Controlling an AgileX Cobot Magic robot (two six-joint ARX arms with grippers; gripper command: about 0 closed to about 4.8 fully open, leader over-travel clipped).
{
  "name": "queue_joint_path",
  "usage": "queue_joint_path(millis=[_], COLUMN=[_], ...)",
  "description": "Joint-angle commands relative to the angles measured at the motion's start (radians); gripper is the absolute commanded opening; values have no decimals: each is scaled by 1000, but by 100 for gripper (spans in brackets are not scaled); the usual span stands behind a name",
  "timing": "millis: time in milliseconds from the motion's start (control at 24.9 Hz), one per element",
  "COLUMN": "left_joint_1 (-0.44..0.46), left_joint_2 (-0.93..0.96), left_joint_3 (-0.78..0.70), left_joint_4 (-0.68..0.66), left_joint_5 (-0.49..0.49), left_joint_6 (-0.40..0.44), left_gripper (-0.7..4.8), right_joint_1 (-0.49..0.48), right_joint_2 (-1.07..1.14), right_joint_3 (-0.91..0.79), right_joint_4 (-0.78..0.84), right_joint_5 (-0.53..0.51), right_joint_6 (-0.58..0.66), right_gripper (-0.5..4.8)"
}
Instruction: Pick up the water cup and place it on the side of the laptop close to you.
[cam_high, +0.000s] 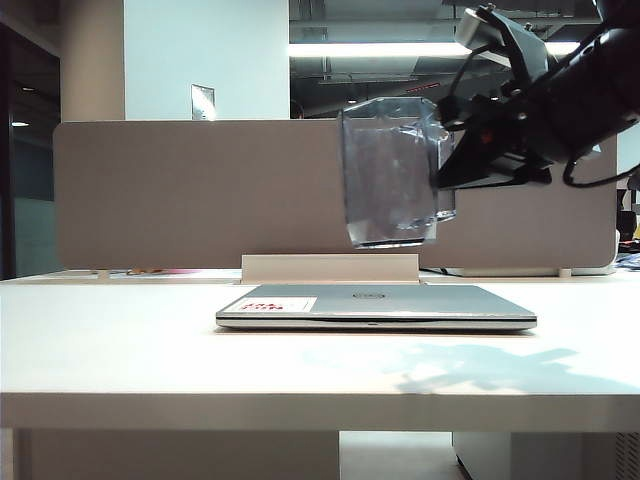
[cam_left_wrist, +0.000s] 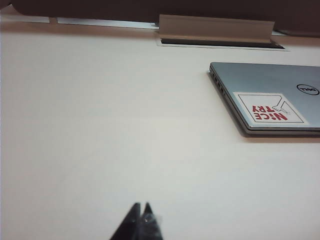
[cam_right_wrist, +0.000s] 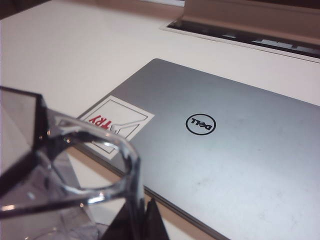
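Right gripper (cam_high: 445, 150) is raised above the table (cam_high: 120, 350), closed on the squared handle of the water cup (cam_high: 390, 172) and holding the cup clear of every surface, upright with a slight tilt. In the exterior view the cup hangs over the closed laptop (cam_high: 375, 305), roughly above the lid's middle and well apart from it. The right wrist view adds what that view lacks: the clear handle loop (cam_right_wrist: 95, 165) close to the lens, the dark fingertips (cam_right_wrist: 145, 222) pressed together beside it, and the laptop's round logo (cam_right_wrist: 200, 123) with part of the sticker (cam_right_wrist: 117, 122) beneath.

Left gripper (cam_left_wrist: 141, 220) shows only in the left wrist view, as two dark tips meeting in a point, shut and empty, low over bare table and well apart from the laptop. That view alone shows the sticker's whole red print (cam_left_wrist: 270, 111) and the laptop's side edge.

Count: one cup, one laptop, one sticker, two grippers. A grey partition (cam_high: 180, 190) stands behind the table, with a beige cable flap (cam_high: 330, 268) just behind the laptop.
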Motion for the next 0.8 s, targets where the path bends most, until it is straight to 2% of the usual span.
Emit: queue_joint_path(millis=[40,160,281,521,802], left_joint_1=[2,2,2,2,2], left_joint_2=[1,1,1,1,1], left_joint_3=[2,2,2,2,2], left_joint_4=[-9,-9,-9,-9,-9], left_joint_5=[6,6,6,6,5], left_joint_6=[-3,-3,-3,-3,-3], left_gripper=[-4,-4,-4,-4,-4], right_joint_1=[46,90,110,110,110], right_joint_2=[-6,-6,-5,24,193], right_joint_3=[-54,-126,-162,-219,-220], right_joint_4=[148,249,266,364,519], right_joint_5=[161,284,350,348,348], right_joint_6=[91,121,138,139,139], right_gripper=[-6,-6,-6,-6,-6])
